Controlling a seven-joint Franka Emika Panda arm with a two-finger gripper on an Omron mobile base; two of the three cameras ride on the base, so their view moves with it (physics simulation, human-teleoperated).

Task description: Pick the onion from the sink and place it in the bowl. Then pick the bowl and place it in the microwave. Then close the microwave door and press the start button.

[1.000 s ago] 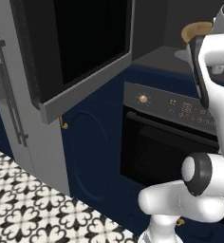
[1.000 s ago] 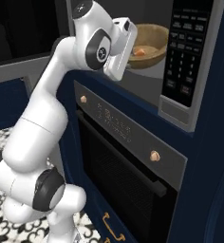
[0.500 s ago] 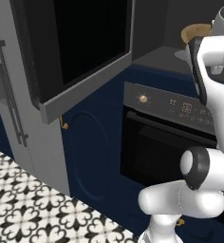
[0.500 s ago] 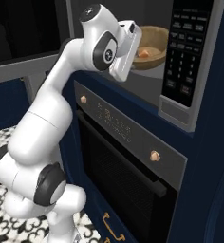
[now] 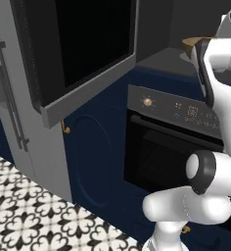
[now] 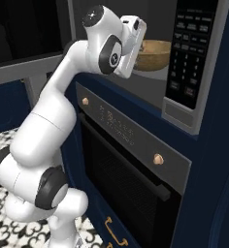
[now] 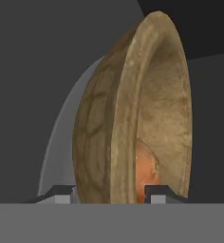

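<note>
The onion [image 7: 144, 175] lies inside the bowl [image 7: 133, 118], low against its inner wall, just beside one fingertip of the pincer [image 7: 108, 193]. In the hand view the bowl's rim runs straight up from between the two fingertips [image 7: 61, 192], one tip on the outer wall side and the other on the inner side next to the onion. The jaws straddle the rim with a little room on each side; whether they touch the wood I cannot tell, so the pincer reads as parted around the rim, not clearly gripping.

The bowl [image 6: 153, 54] sits inside the microwave [image 6: 184, 72], on its pale floor, directly ahead of the pincer. In the right base view the white hand [image 6: 131, 43] reaches into the cavity and covers the near edge of the bowl. To the far side of the bowl from the arm stands the black keypad panel [image 6: 184, 53].

The door [image 5: 83, 54] hangs wide open, well apart from the pincer on the arm's left, black glass in a grey frame. In the left base view a sliver of the bowl [image 5: 193, 43] shows behind the arm.

Below the pincer is the oven [image 6: 131, 164], with brass knobs and a bar handle. Far below lies the patterned floor [image 5: 24, 215].
</note>
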